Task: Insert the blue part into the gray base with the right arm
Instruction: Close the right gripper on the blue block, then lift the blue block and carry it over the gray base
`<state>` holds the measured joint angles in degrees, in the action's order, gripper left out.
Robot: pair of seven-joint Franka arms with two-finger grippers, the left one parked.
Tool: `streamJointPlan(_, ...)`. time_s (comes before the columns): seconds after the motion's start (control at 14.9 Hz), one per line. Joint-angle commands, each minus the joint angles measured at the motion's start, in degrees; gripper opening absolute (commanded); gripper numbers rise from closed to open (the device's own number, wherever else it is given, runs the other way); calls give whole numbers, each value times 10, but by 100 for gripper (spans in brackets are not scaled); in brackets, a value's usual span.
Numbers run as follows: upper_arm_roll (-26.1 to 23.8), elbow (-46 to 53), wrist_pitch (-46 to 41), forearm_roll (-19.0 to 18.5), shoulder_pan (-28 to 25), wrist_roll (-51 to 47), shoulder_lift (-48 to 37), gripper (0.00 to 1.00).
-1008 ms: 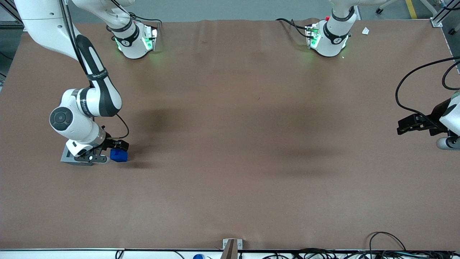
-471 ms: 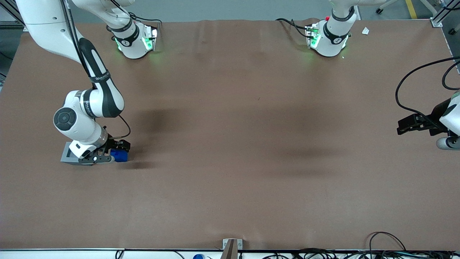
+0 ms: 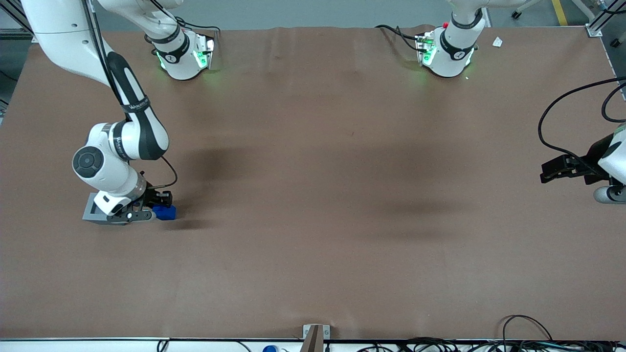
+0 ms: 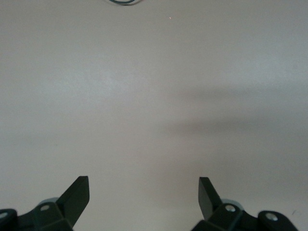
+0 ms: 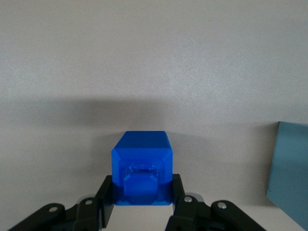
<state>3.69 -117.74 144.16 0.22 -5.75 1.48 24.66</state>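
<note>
The blue part sits on the brown table beside the gray base, at the working arm's end of the table. The right arm's gripper is low over the table, and its wrist covers much of the gray base. In the right wrist view the gripper has a black finger pressed against each side of the blue part, whose raised stub faces the camera. The blue part rests on the table. One edge of the gray base shows beside it, apart from the part.
The brown table mat spreads toward the parked arm. The two arm bases stand at the edge farthest from the front camera. Cables lie along the nearest edge.
The right arm lowered slightly at the blue part. Its fingers closed in from either side until they touch the part. The gray base has not moved.
</note>
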Motion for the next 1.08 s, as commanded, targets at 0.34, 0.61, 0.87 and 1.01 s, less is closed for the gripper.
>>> streamJointPlan(0.34,3,68,-172,5,50,13,-61,0)
streamJointPlan(0.61,3,115,-243,4,99,90,-76,0)
streamJointPlan(0.87,3,123,-234,6,158,187,-70,0)
streamJointPlan(1.01,3,139,-235,8,165,183,-58,0)
